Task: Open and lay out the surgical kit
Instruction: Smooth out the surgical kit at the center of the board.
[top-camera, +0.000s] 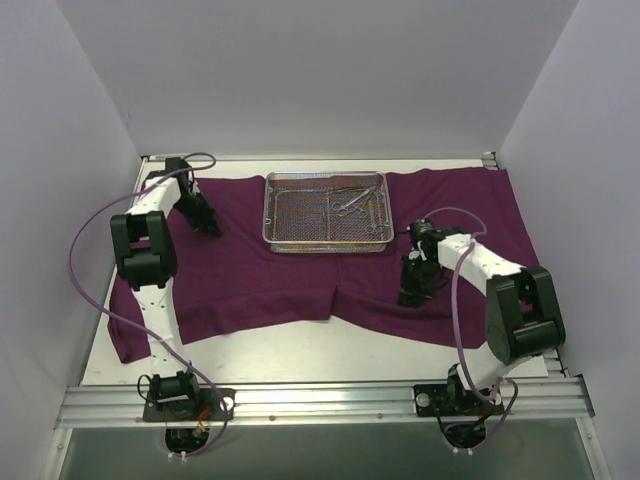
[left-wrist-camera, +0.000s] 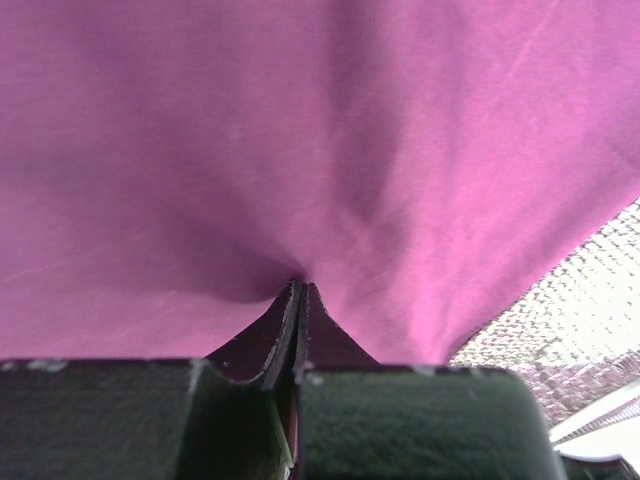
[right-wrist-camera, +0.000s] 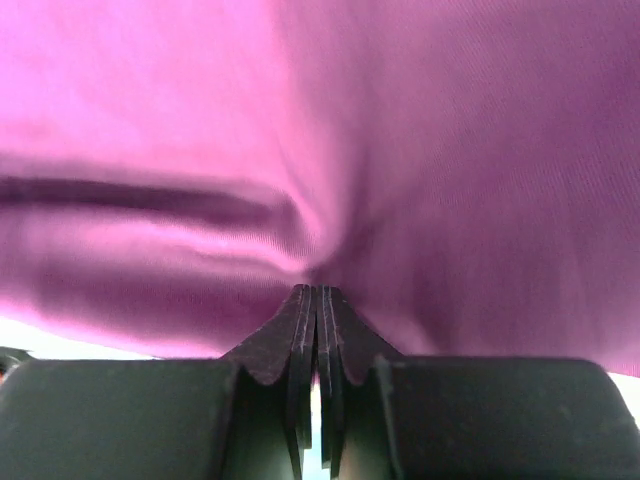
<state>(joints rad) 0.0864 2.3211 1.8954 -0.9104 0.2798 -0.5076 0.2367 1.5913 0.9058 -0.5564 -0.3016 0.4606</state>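
- I see plain white walls (top-camera: 320, 80) closing in behind and on both sides of the rectangular silver wire-mesh tray (top-camera: 325, 247). The white table (top-camera: 330, 355) runs from under it to a silver aluminium rail (top-camera: 320, 400) on the near side.
- The dark purple cloth wrap (top-camera: 260, 270) lies spread open beneath the tray and wide to both sides of it. Its near edge is rumpled and uneven.
- The left gripper (left-wrist-camera: 300, 285), just left of the tray, has its fingers pressed together on a pucker of the cloth.
- The right gripper (right-wrist-camera: 316, 290), near and right of the tray, is likewise clamped on a fold of cloth.
- Slim silver scissor-handled instruments (top-camera: 355, 200) lie in the tray's far right part, too small for me to count.
- My left wrist camera catches only a cut-off corner of the mesh. The right one shows cloth alone.
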